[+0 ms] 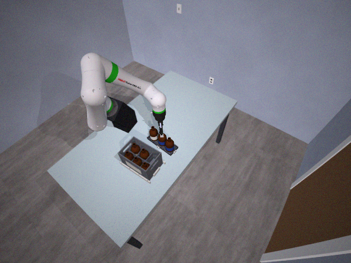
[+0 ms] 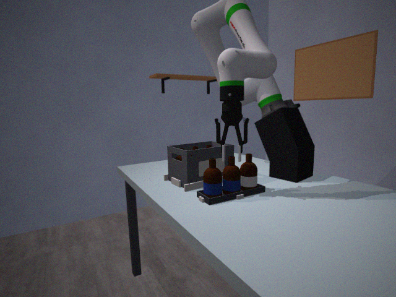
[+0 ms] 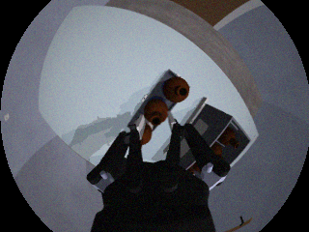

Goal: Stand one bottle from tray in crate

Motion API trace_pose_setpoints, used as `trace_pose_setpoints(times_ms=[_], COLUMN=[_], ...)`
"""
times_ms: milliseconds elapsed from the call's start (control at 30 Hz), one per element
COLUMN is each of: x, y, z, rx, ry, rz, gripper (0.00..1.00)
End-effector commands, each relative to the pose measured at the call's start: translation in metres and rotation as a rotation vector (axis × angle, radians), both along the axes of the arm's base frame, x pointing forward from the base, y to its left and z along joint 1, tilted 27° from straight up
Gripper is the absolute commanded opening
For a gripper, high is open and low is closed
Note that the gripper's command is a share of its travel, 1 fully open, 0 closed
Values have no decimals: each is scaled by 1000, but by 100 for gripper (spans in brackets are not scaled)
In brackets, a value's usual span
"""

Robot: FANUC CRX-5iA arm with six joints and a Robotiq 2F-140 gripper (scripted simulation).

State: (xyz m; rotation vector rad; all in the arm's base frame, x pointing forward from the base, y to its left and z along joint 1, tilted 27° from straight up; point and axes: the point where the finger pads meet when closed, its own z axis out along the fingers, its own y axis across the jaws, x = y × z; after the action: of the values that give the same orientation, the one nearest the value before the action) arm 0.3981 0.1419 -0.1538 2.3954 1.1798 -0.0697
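Observation:
Three brown bottles stand in a row on the black tray (image 2: 231, 193): one with a white label (image 2: 248, 172) and two with blue labels, the middle one (image 2: 231, 176) and the end one (image 2: 212, 177). The grey crate (image 1: 140, 161) beside the tray holds several brown bottles, and the cell at its right side (image 1: 153, 159) looks empty. My gripper (image 2: 231, 153) points straight down over the middle bottle (image 1: 162, 138). Its fingers are partly open, with the tips on either side of the bottle's cap, not gripping it. In the wrist view the fingers straddle the middle bottle (image 3: 156, 111).
The black robot base block (image 2: 284, 145) stands behind the tray. The crate's wall (image 2: 192, 159) rises close to the left of the tray. The table's edge (image 2: 153, 195) runs in front of the crate.

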Motion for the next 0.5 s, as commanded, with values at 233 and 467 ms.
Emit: trace_pose_setpoints(times_ms=[233,467], x=[1,1], y=[-1,-1], z=[-3,-3], rx=[0,0], ry=[0,0], rz=[0,0], gripper=[38,38])
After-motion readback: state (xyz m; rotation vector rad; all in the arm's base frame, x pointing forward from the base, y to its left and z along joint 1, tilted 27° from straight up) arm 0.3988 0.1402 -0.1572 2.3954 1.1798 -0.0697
